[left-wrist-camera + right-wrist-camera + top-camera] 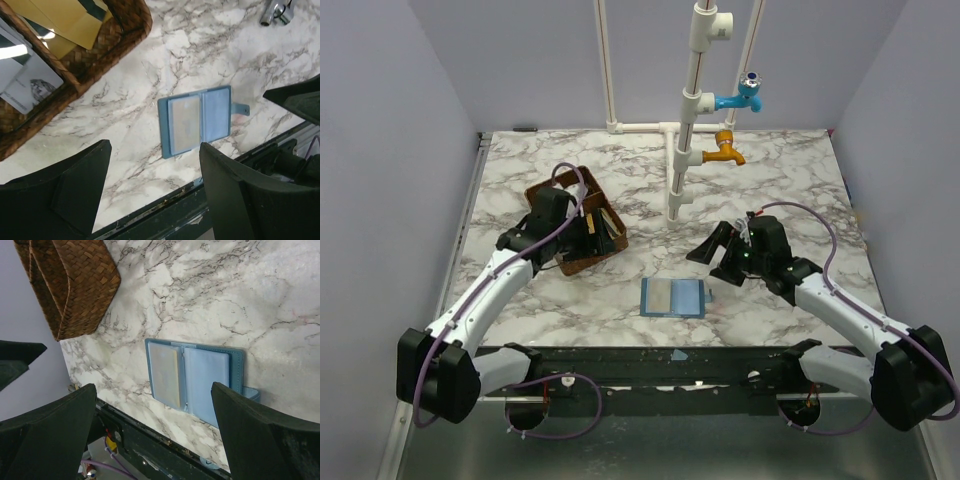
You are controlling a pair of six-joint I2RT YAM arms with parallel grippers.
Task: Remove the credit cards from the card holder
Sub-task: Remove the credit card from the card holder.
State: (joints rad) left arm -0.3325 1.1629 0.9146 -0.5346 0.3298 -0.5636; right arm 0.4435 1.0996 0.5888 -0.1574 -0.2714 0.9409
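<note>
Card holder point(673, 297) lying open on marble surface point(800, 180).
Both jaws are open and empty; one pale card point(183, 125) sits in its pocket.

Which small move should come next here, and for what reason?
Probably lower the right gripper toward the card holder: its jaws are open and empty, it hovers nearest, and the holder lies open flat with a pale card showing.

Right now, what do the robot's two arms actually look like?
The left arm and right arm share white tubular links, chunky black joints and black wedge-shaped jaws. A thin purple cable runs along each.
</note>
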